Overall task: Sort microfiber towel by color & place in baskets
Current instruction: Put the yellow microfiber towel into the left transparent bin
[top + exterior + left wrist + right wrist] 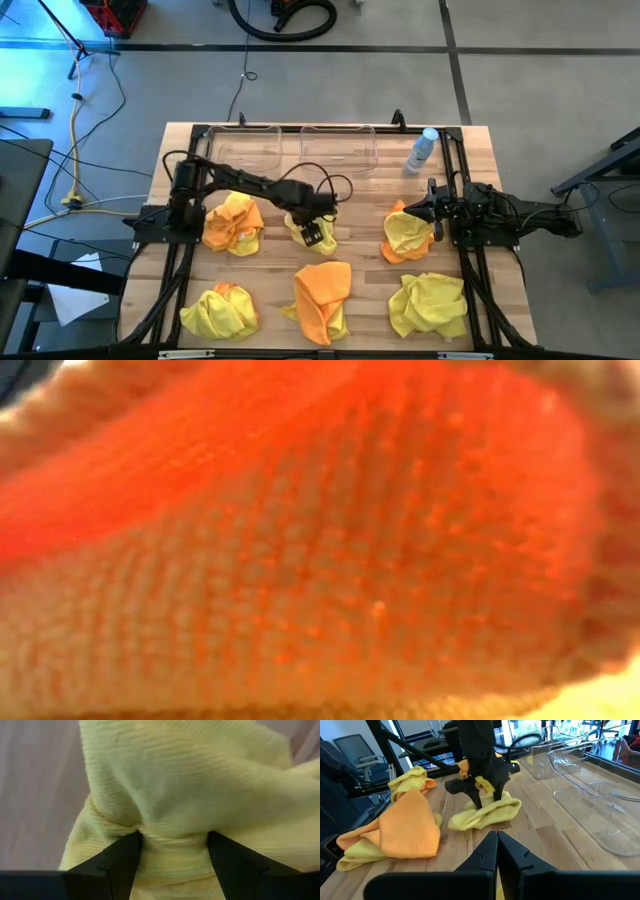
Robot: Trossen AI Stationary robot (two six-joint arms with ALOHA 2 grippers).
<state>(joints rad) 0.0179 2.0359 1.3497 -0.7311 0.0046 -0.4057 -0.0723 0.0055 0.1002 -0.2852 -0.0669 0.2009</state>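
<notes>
Towels: high view, all six piles on bench (500,190), both clear baskets (290,148) look bare; sorting barely begun. Left gripper (318,232) over yellow towel (305,230) at bench centre.

Low view: orange cloth (320,560) blocks everything.

Left wrist view: jaws closing on yellow fold.

Right wrist view: right gripper (497,850) jaws closed, empty.

Both robot arms are black with a matte surface, built from rounded joint blocks and slim tube links. Thin black cables loop beside the left arm (250,183). The left gripper (172,851) has flat, wedge-shaped black fingers (122,857).
</notes>
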